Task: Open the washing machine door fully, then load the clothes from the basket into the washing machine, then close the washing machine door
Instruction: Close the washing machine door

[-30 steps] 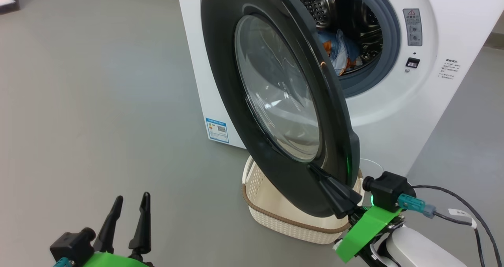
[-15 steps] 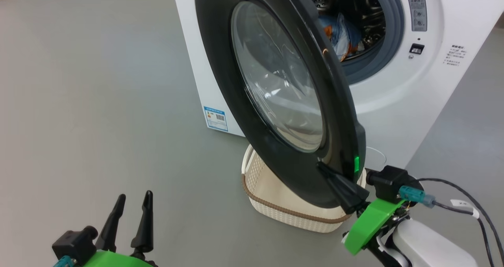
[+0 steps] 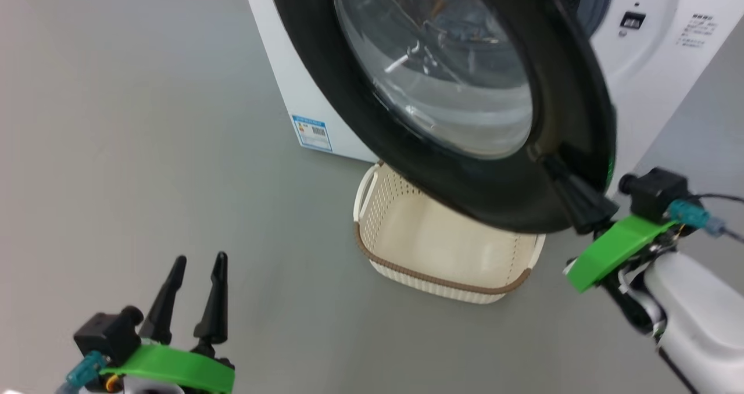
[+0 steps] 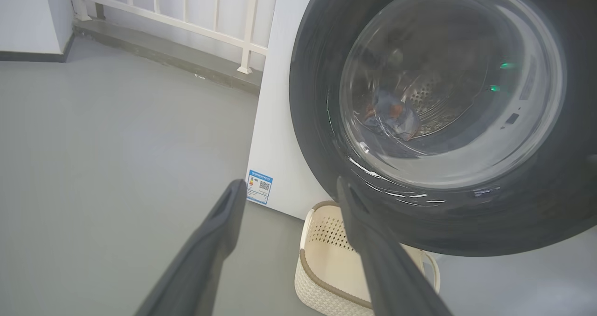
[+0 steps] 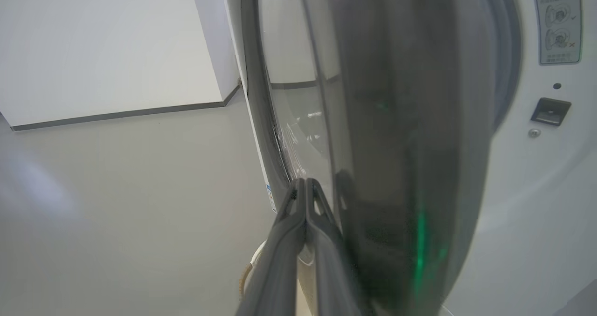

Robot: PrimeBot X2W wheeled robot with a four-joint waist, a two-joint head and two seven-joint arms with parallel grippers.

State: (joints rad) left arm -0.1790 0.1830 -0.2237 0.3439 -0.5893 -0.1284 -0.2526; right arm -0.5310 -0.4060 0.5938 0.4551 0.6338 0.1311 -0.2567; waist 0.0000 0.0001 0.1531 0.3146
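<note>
A plain grey floor (image 3: pixel 145 121), smooth and matt, spreads ahead of the left gripper (image 4: pixel 290 185) and out to its left. Far ahead of that gripper, up and left of its fingertips, a white railing (image 4: pixel 186 8) of upright bars stands on a low grey kerb (image 4: pixel 163 57). A small pale speck (image 4: pixel 199 77) lies on the floor just before the kerb. Further left, a white wall (image 4: pixel 28 17) meets the floor with a dark skirting (image 4: pixel 32 56). Well beyond the right gripper (image 5: pixel 305 181), on its left, stands a far wall (image 5: pixel 102 41), also white. A grey band (image 5: pixel 116 113) runs along its foot above more of the floor.
</note>
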